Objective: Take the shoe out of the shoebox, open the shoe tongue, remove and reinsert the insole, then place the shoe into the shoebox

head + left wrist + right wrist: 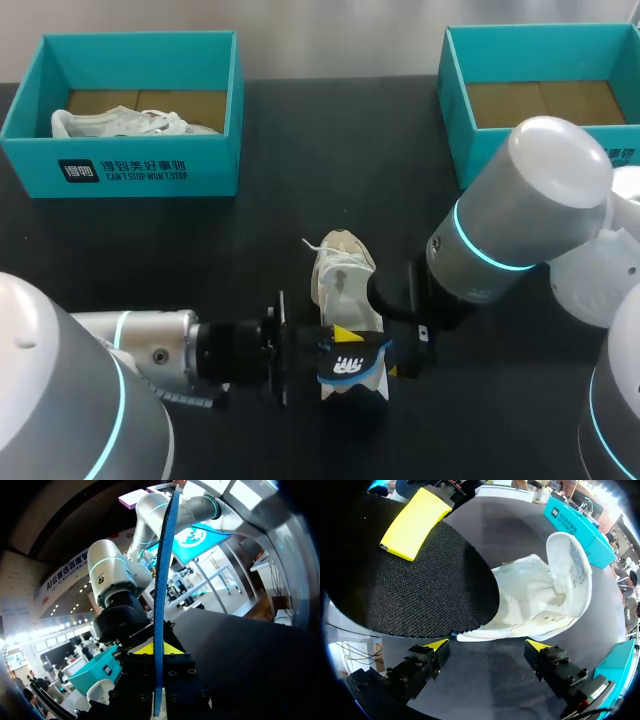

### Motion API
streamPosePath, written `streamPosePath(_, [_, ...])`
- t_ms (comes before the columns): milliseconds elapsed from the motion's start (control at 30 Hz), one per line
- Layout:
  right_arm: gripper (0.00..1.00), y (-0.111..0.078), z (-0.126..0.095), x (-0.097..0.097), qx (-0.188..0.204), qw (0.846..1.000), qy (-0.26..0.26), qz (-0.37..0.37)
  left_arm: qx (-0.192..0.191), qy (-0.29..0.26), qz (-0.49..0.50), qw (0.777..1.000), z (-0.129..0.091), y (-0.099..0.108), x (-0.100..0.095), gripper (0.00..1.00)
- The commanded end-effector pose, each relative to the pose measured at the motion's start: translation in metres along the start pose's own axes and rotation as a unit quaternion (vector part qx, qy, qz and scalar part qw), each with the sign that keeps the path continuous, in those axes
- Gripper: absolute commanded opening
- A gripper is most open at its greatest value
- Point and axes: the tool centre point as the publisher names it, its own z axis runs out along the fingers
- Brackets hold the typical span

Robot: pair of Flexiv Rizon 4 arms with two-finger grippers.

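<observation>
The insole [355, 362] is pinched edge-on in the left gripper [342, 345], which is clamped on it from both sides, just beside the near end of the white shoe [340, 275]. The right gripper [487, 645] is spread wide with nothing in it — so the shoe isn't pinned down by anything. If the insole is pushed in like that, the shoe probably gets shoved along the table [300, 150], or the insole is buckled against the flipped-open tongue [570, 555]. Further back, the far-right shoebox [452, 100] is partly blocked by the right arm's bulk — and a second shoe [120, 122] is parked in the far-left shoebox [120, 170].
</observation>
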Motion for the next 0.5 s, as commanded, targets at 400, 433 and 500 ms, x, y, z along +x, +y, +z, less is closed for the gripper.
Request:
streamPosePath(400, [1.0,0.001,0.001,0.001,0.001,1.0,-0.001,0.001,0.014,0.003,0.02,1.0,0.012,0.021,-0.002,0.0])
streamPosePath(433, [1.0,0.001,0.001,0.001,0.001,1.0,-0.001,0.001,0.011,0.004,0.021,1.0,0.012,0.022,-0.003,0.0])
streamPosePath(500, [1.0,0.001,0.001,0.001,0.001,1.0,-0.001,0.001,0.008,0.003,0.02,1.0,0.012,0.026,-0.003,0.0])
